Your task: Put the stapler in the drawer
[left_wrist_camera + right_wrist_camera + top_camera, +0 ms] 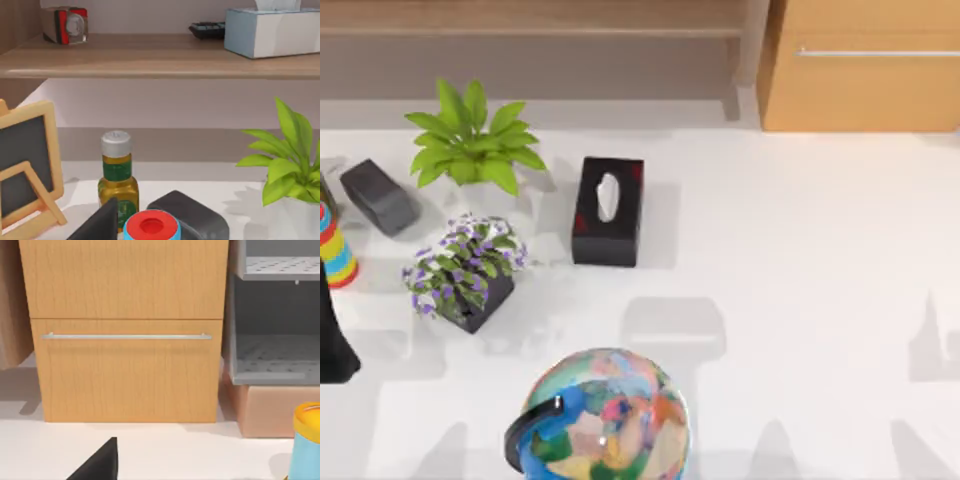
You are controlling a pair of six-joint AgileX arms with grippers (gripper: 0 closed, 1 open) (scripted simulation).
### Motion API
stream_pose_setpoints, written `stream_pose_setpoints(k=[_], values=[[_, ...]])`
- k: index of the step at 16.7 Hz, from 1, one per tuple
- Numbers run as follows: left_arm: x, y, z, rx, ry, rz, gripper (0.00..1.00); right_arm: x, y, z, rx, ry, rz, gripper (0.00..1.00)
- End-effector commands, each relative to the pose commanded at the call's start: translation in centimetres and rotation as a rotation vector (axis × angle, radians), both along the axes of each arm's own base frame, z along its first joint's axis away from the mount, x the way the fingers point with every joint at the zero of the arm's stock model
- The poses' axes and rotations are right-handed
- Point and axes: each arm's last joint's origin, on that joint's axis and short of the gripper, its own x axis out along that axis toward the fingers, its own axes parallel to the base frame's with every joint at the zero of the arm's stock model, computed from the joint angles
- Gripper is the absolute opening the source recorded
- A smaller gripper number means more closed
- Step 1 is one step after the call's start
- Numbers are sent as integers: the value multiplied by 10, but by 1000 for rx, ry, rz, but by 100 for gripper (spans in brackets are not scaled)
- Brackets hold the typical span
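One stapler lies at the far left of the top view on the white surface, left of a green plant and well apart from the drawer at the upper right; its front sits flush, silver handle level; whether either pincer is apart or together I cannot tell.

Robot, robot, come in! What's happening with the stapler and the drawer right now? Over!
Stapler on the table's far left, untouched. Drawer shut, handle free. Green plant and tissue box lie between them.
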Motion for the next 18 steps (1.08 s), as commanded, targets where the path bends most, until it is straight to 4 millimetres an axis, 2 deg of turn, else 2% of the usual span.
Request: stream_pose_setpoints(k=[5, 10, 14, 16, 18], values=[[0, 0, 0, 0, 0, 0, 100, 2, 0, 9, -49, -9, 2, 100], [0, 0, 0, 0, 0, 0, 100, 22, 3, 47, -280, -37, 3, 100], [0, 0, 0, 0, 0, 0, 100, 64, 7, 80, -552, -54, -3, 100], [0, 0, 0, 0, 0, 0, 100, 96, 12, 90, -698, -60, -7, 100], [0, 0, 0, 0, 0, 0, 100, 132, 18, 91, -844, -62, -12, 100]])
